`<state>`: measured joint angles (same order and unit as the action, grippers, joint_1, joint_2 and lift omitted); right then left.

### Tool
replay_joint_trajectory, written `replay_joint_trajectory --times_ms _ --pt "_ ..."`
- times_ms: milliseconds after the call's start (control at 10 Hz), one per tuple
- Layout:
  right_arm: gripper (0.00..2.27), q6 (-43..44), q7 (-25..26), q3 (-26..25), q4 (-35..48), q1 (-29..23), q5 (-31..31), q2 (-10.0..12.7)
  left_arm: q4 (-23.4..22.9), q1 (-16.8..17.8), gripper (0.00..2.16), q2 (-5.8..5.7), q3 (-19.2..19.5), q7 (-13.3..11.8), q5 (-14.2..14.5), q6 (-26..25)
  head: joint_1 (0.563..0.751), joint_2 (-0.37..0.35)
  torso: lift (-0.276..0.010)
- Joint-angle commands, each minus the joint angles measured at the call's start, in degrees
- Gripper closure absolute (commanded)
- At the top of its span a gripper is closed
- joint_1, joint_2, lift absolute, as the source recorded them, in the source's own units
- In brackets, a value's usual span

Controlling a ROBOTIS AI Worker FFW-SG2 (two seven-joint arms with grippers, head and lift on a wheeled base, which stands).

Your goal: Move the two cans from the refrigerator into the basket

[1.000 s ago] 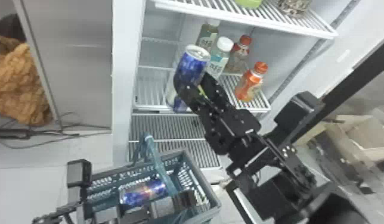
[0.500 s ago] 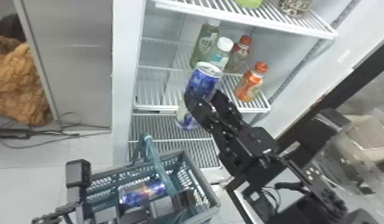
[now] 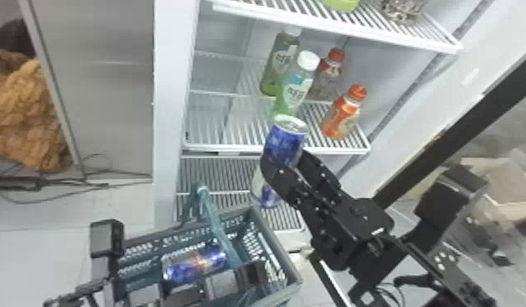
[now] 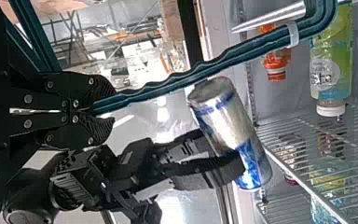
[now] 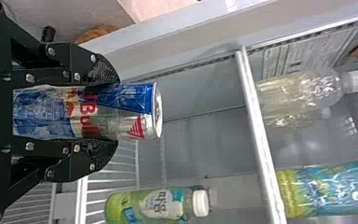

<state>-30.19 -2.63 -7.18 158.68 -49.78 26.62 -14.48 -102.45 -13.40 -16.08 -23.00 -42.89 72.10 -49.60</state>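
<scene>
Held can [image 3: 283, 141] has moved lower, right gripper [image 5: 115, 114] closed around it; left gripper [image 4: 112, 108] pinches handle [image 4: 191, 77]. Only placing into basket [image 3: 277, 245] seems remaining.

The black right gripper [image 3: 283, 158] now holds the blue-and-silver metal can [image 3: 284, 141] lower, nearer the grey-teal plastic basket [image 3: 277, 244].

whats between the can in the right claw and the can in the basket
In the head view, the basket's rim and handle lie between the held can and the lower can.
</scene>
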Motion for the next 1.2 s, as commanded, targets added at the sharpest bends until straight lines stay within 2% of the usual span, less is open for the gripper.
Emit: replay_joint_trajectory --times_ms 0,500,800,1100 --pt "0.88 -1.31 -0.01 -0.59 0.58 -1.40 -0.23 0.42 0.00 -0.23 1.19 0.00 0.03 0.08 0.00 0.11 0.695 -0.350 -0.276" --pt "0.88 -7.50 -0.01 -2.65 2.54 -5.76 -0.57 1.82 -0.14 -0.37 1.19 -0.09 0.15 0.00 0.00 0.11 0.695 -0.350 -0.276" --pt "0.88 -13.83 -0.27 -4.02 0.15 -4.92 -0.57 2.70 -0.14 -0.37 1.19 -0.09 0.15 0.00 -0.11 0.11 0.695 -0.350 -0.276" --pt "0.88 -14.11 -1.59 -3.22 -4.06 -2.11 -0.45 3.05 -0.14 -0.37 1.19 0.00 0.03 0.00 -0.11 0.11 0.695 -0.350 -0.276"
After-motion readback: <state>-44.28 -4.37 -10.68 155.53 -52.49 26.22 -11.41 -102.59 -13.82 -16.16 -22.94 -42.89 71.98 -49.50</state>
